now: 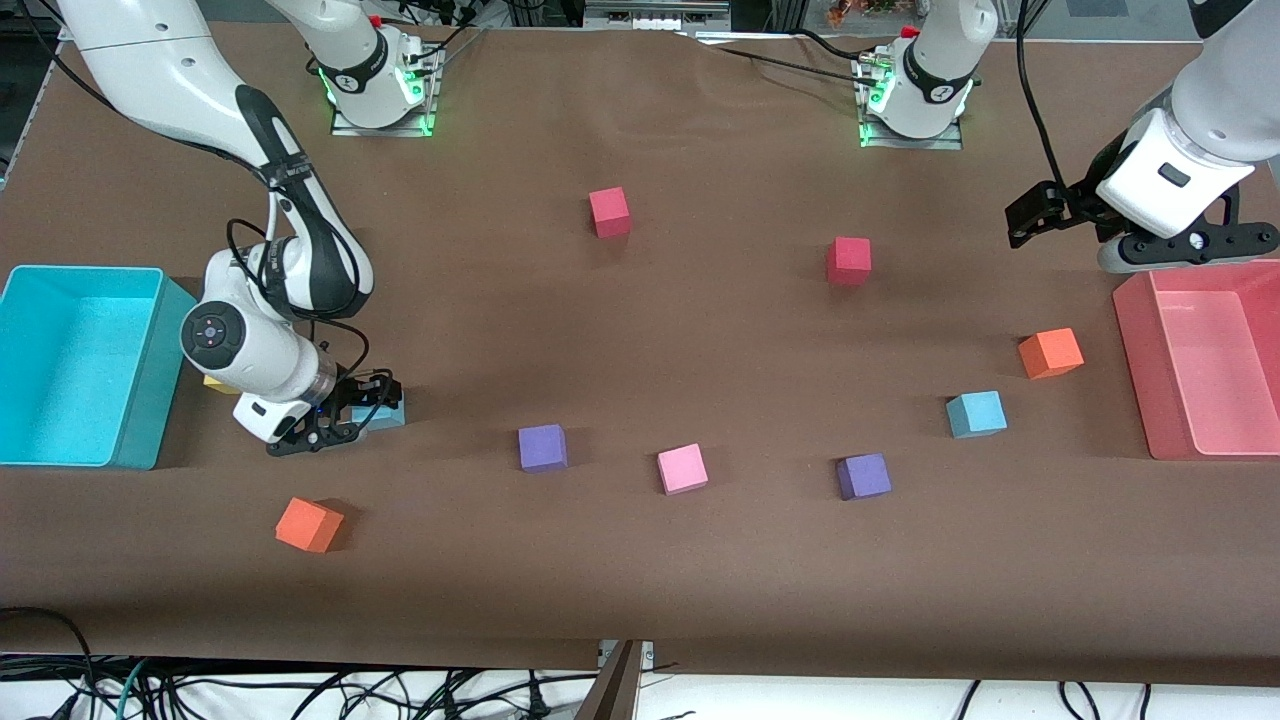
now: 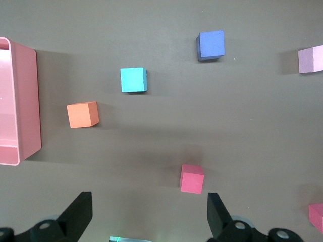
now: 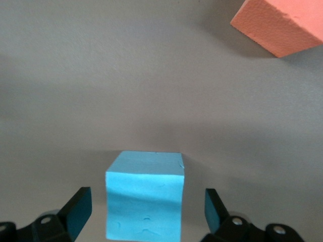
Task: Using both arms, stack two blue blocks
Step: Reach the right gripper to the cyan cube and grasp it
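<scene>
The brown table (image 1: 640,560) carried 2 bins: a cyan bin (image 1: 60,360) at the right arm's end and a pink bin (image 1: 1200,370) at the left arm's end, with small coloured cubes scattered between them.

The right arm reached down beside the cyan bin. Its right gripper (image 1: 345,420) sat low at the table with its jaws spread wide on either side of 1 blue block (image 1: 385,413), which rested on the table. In the right wrist view that block (image 3: 145,199) stood between the 2 fingers (image 3: 75,212) with clear gaps on both sides, so nothing was gripped yet. An orange cube (image 1: 309,524) lay nearer the front camera than this block.

The left arm waited, its left gripper (image 1: 1060,215) held up over the table's edge by the pink bin, jaws fully apart and empty; the left wrist view showed its fingers (image 2: 78,214) wide above scattered cubes.

The second blue block (image 1: 976,414) lay on the table toward the left arm's end, close to another orange cube (image 1: 1050,353) and a purple cube (image 1: 863,476). The 2 blue blocks were well apart.

The step in hand looked like the first pick, barely begun. Next, the right jaws would likely need to close squarely on the block's sides before lifting, while the left arm would have to descend onto the second block.
</scene>
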Available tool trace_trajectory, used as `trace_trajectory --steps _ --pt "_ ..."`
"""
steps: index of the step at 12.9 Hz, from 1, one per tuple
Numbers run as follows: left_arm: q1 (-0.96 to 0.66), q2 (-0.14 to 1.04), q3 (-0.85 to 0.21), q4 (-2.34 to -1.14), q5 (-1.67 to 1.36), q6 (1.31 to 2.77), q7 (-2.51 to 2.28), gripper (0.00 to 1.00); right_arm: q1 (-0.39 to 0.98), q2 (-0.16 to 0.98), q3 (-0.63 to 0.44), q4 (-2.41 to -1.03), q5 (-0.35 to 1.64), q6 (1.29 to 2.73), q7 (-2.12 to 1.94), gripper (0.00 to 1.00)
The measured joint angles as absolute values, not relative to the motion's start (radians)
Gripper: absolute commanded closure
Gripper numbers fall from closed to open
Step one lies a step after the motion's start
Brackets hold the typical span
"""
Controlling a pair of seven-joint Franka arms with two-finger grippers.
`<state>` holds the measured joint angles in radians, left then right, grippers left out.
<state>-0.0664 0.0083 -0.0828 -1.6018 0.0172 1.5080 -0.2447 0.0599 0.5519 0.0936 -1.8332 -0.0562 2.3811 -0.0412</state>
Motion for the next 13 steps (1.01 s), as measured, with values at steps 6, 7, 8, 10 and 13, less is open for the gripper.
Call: trace_trajectory --steps 6,7,8,10,13 --pt "-0.066 0.008 -0.083 -1.602 0.017 1.508 -0.245 0.0 0.079 0.57 0.094 -1.845 -0.061 2.406 0.003 0.09" --pt "-0.066 0.008 -0.083 -1.602 0.017 1.508 -0.245 0.0 0.08 0.578 0.094 -1.854 -0.062 2.431 0.004 0.33" --pt "-0.066 0.008 -0.083 -1.602 0.017 1.508 -0.245 0.0 0.08 0.585 0.094 -1.864 -0.063 2.456 0.004 0.56" --pt "-0.066 0.008 -0.083 -1.602 0.017 1.508 -0.245 0.0 0.08 0.596 0.091 -1.878 -0.064 2.48 0.004 0.75" --pt "-0.066 0.008 -0.083 -1.602 0.017 1.508 -0.245 0.0 0.08 0.593 0.091 -1.877 -0.064 2.482 0.004 0.77"
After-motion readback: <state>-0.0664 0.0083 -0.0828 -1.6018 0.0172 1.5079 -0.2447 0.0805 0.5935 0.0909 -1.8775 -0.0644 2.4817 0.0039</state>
